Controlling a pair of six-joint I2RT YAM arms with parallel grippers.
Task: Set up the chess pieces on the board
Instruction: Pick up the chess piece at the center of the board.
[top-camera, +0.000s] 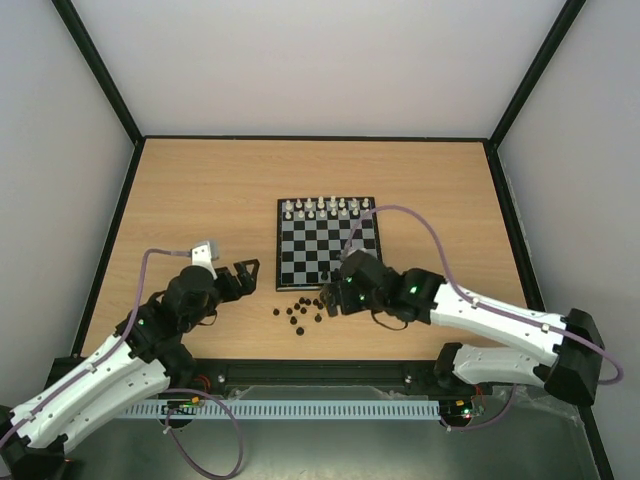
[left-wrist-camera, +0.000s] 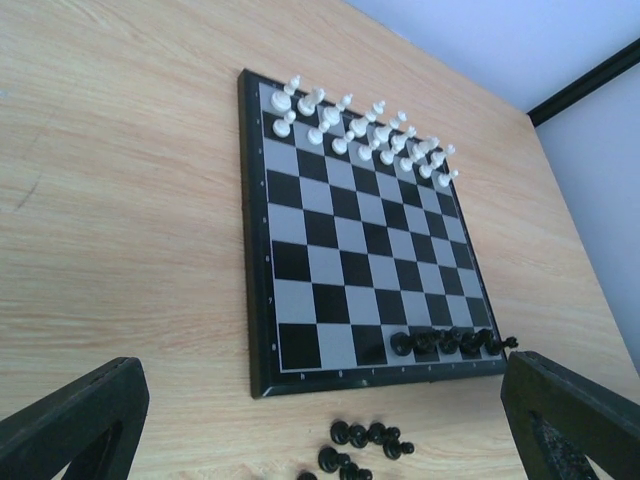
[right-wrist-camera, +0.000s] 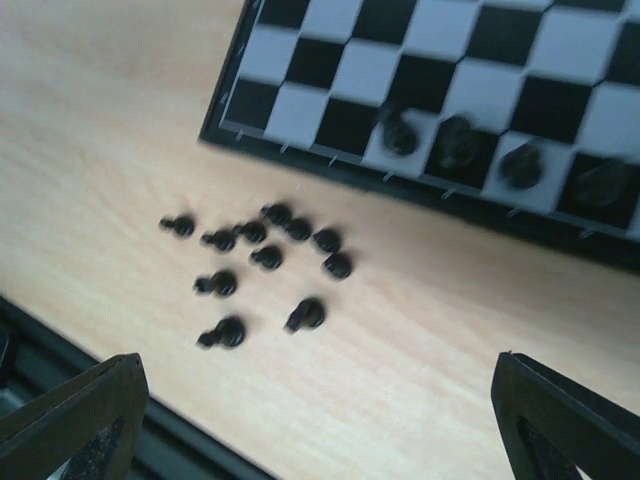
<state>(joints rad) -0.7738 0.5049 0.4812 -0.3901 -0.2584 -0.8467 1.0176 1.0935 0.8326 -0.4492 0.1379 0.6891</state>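
Right hand (right-wrist-camera: 312, 370) hangs wide and empty over loose black pieces (right-wrist-camera: 265, 258) on the counter (right-wrist-camera: 430, 340); I'd single out an outlying one, pinch gently, then fill the near rank of the board (right-wrist-camera: 350, 70).

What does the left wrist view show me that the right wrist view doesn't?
Only left wrist: the whole board, with the white pieces lined up in its two far rows. Only right wrist: the full cluster of loose black pieces lying on the table off the board. Both: the board's near edge, a few placed black pieces standing on its last row, and at least some of the loose ones.
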